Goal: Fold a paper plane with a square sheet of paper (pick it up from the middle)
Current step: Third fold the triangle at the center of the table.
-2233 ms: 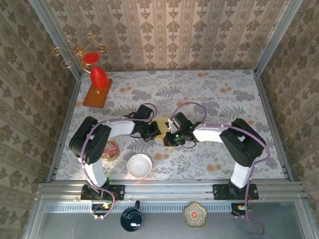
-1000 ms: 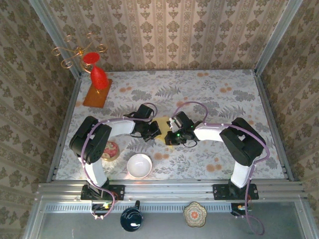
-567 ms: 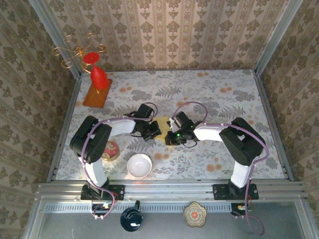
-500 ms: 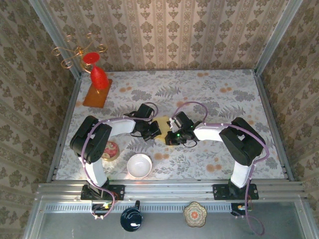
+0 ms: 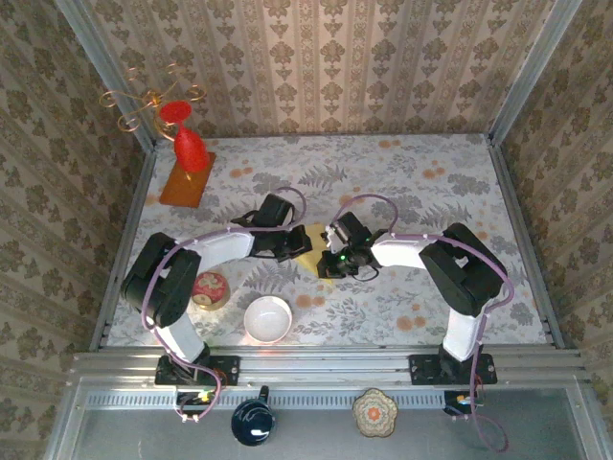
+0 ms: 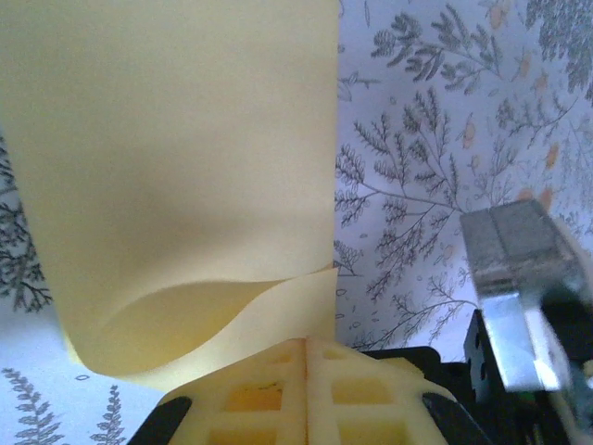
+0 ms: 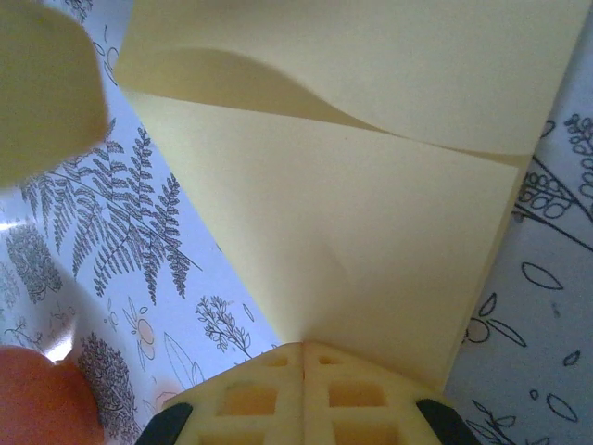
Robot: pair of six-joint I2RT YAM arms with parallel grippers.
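The square sheet of paper (image 5: 309, 241), pale yellow and partly folded over on itself, sat at the middle of the table (image 5: 412, 182) between the two arms, beyond the white bowl (image 5: 267, 318). The left fingers (image 6: 264, 394) were clenched on nothing, just above it; the right fingers (image 7: 259, 399) were clenched on a narrowing end, a loose flap arching above

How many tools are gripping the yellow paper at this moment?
1. The left tool is shut but empty, clear of the paper; the right tool is shut on its right side. That grip is visible, not hidden.
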